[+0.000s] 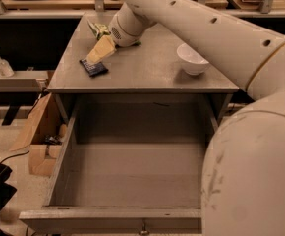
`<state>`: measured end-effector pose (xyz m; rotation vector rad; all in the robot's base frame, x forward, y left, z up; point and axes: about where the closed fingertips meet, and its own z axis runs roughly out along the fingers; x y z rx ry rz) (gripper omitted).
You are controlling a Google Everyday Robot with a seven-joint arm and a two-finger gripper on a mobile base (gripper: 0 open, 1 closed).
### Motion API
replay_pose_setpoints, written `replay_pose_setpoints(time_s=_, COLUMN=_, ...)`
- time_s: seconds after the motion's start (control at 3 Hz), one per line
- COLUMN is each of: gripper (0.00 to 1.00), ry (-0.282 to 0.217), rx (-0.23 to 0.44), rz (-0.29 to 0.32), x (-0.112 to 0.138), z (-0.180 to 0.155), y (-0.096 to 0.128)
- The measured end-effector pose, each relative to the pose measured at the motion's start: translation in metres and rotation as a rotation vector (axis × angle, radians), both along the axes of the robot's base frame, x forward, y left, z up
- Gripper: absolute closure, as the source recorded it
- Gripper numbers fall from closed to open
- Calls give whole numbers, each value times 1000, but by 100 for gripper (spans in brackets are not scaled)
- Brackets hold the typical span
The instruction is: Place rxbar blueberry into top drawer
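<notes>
Gripper (100, 50) is low over the table (147, 77) near its left edge, tip right at the far end of the rxbar blueberry (94, 68); open or closed cannot be told, and no grasp is evident. The bar lies flat on the tabletop, green snack bag (100, 30) toward the back-left corner, white bowl (192, 59) near the right edge. Top drawer (132, 166) is pulled out with nothing visible inside, so the pick, carry and drop are all likely left to do

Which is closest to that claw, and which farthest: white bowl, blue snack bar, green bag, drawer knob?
The gripper hovers over the tabletop's left side.
1. Blue snack bar, right at its tip.
2. Green bag, just behind, back left.
3. White bowl, on the right side.
4. Drawer knob, at the front of the open drawer.
</notes>
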<state>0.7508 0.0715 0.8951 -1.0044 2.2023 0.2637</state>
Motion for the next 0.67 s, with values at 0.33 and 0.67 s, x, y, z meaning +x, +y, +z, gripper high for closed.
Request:
replay_pose_setpoints(time_s=0.33, gripper=0, ry=86, rx=-29, rz=-34, x=0, z=-30, y=22)
replay_pose_setpoints(time_s=0.67, gripper=0, ry=151, rx=-63, rz=-80, x=8, z=-58, y=32)
